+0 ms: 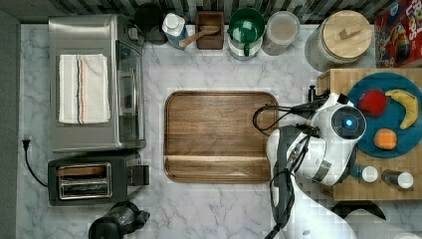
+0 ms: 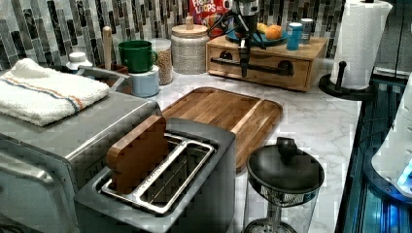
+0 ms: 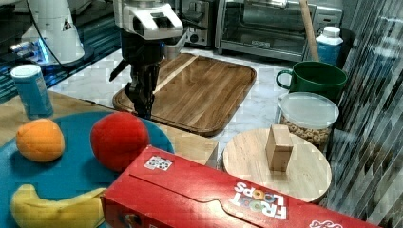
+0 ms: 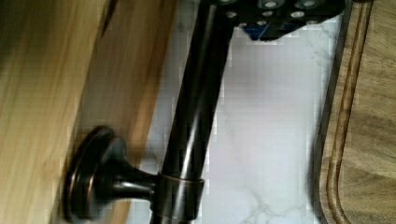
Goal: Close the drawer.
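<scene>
1. The drawer (image 2: 272, 65) sits in a light-wood box at the far end of the marble tabletop (image 2: 316, 121) in the left view, its front face flush with the box, under the butcher-block top (image 2: 311, 46) that carries a blue plate (image 2: 243, 36).
2. A dark bar handle (image 2: 272, 69) runs across the drawer front; in the wrist view the handle (image 4: 196, 112) appears close up, standing off the wood face (image 4: 42, 107) on a round mount (image 4: 93, 177).
3. The end effector (image 2: 244, 65) hangs straight down in front of the drawer face, its tip at the level of the handle bar in the left view.
4. In the right view the end effector (image 3: 142, 102) points down just off the edge of the butcher-block top, between it and the dark wooden tray (image 3: 199, 90).
5. The fingers are closed, but I cannot tell whether they touch the handle.
6. In the top view the arm (image 1: 318, 144) covers the gap between the tray (image 1: 219, 134) and the drawer unit, whose plate (image 1: 393, 124) bears a red fruit (image 1: 373, 103), an orange (image 1: 385, 139) and a banana (image 1: 407, 106).
7. A toaster (image 2: 165, 179) and a toaster oven (image 1: 94, 82) stand at the top view's left.
8. A green mug (image 1: 246, 27) and a wooden-lidded jar (image 1: 343, 37) line the tiled back wall.
</scene>
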